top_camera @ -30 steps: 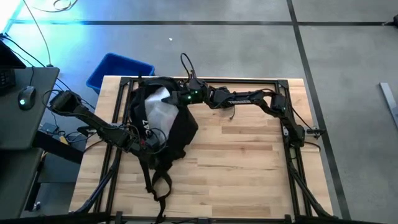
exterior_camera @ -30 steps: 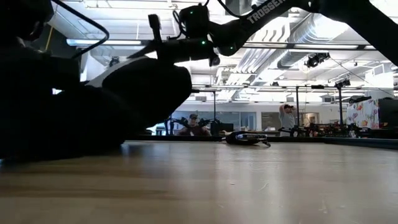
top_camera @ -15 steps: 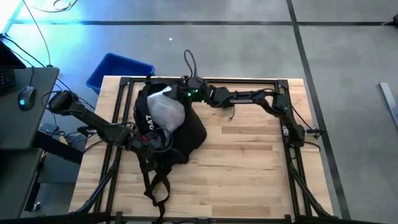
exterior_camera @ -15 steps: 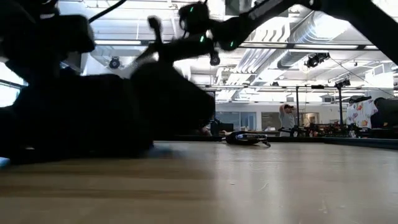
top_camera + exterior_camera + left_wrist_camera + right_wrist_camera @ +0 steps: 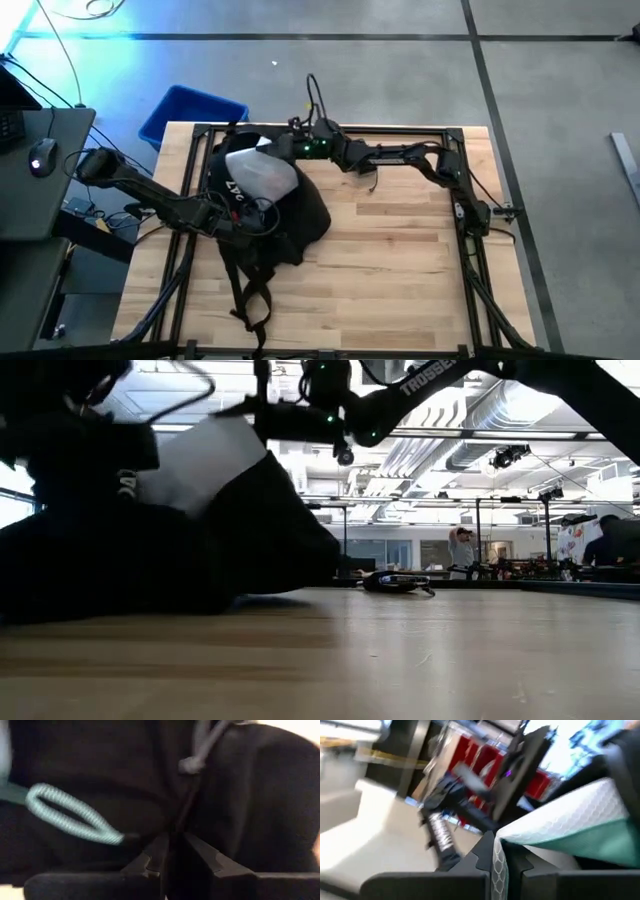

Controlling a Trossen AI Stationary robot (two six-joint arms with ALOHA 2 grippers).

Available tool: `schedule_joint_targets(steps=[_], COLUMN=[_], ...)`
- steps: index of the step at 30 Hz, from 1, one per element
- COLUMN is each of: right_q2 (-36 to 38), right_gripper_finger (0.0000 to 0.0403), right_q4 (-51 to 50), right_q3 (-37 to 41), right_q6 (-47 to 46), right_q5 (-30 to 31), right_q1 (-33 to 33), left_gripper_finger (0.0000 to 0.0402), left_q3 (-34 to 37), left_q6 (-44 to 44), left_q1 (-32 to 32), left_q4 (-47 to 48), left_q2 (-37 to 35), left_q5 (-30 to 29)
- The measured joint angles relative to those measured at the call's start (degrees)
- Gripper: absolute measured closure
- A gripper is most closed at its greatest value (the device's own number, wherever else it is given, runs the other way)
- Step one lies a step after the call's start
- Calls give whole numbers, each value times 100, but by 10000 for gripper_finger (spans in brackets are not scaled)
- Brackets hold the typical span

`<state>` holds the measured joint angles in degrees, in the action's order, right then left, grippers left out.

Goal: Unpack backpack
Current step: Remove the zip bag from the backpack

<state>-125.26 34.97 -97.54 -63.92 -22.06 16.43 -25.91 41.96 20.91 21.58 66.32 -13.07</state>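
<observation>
Left arm: reaches in from the backpack's left side, elbow bent, forearm low over the worktop edge.
Left hand [image 5: 232, 217]: pressed against the backpack's left flank. In the left wrist view the fingers [image 5: 150, 860] stand nearly together, pinching a thin fold or cord of black fabric. A pale braided loop [image 5: 70, 813] lies on the fabric just beside them.
Right arm: stretched from its base at the worktop's right edge along the far edge toward the backpack's top; green lights show on the wrist.
Right hand [image 5: 268, 146]: at the backpack's far upper rim, raised above the worktop in the low view. Fingers [image 5: 485, 855] closed tight on the edge of a white honeycomb-textured sheet [image 5: 555, 822] with a teal layer under it.
Backpack [image 5: 290, 215]: on the far-left part of the wooden worktop [image 5: 400, 260], slumped on its side. Mouth is pulled open toward the right hand. Shoulder straps [image 5: 250, 295] trail toward the near edge.
Backpack contents: a whitish bag or liner [image 5: 258, 175] shows in the open mouth, partly lifted; cannot tell what is inside it.
Blue bin [image 5: 190, 112]: on the floor beyond the backpack's far-left corner, off the worktop; contents cannot be seen.
Worktop: a small dark object [image 5: 395, 581] lies at the far edge, well apart from the backpack.
Room: open workshop, ceiling ducts and lights; people [image 5: 461, 548] stand far behind the backpack's right side. A desk with a mouse [image 5: 42, 155] sits left of the backpack.
</observation>
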Motion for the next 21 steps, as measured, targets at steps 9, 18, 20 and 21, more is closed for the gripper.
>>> schedule_joint_targets(steps=[9,18,20,21], right_q2=[553,1437,1655,1755], right_gripper_finger=[403,403,403,403], right_q4=[-126,-1122,-2119,-2726], right_q3=[-2,-13,-13,-12], right_q6=[128,404,880,1231], right_q5=[-1810,-3511,-3707,-3712], right_q1=[78,87,82,82], left_gripper_finger=[367,367,367,367], left_q3=[391,391,388,378], left_q6=[1591,2750,2704,2677], left_q1=[-63,-172,-217,-234], left_q4=[570,1723,2025,2241], left_q2=[-61,-153,-258,-331], left_q5=[-249,-738,-725,-695])
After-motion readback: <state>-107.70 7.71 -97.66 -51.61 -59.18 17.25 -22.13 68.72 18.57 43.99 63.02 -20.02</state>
